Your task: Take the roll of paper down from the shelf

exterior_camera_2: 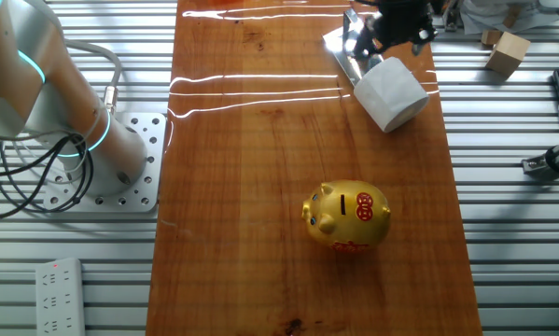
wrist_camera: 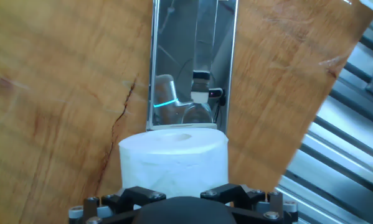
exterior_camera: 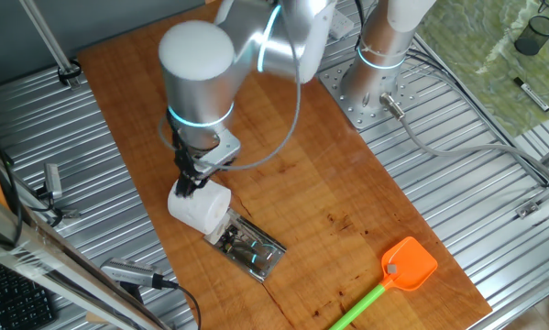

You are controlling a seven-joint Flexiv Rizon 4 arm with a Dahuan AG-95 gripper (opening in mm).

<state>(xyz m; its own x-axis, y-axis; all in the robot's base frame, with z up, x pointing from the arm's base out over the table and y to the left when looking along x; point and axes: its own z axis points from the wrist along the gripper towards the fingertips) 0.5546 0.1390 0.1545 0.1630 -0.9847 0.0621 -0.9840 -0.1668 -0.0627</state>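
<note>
The roll of paper (exterior_camera: 201, 207) lies at one end of the shelf (exterior_camera: 252, 247), a shiny low stand on the wooden board (exterior_camera: 347, 192) of the worktop (exterior_camera: 494, 192). The pincer (exterior_camera: 190, 183) sits right at the roll from above; whether it is clamped on it cannot be told. A golden piggy bank (exterior_camera_2: 347, 216) stands well apart.

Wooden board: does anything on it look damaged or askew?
A dark crack runs through the brown wooden board beside the shiny metal shelf. The white paper roll sits at the shelf's end, under the tool.
</note>
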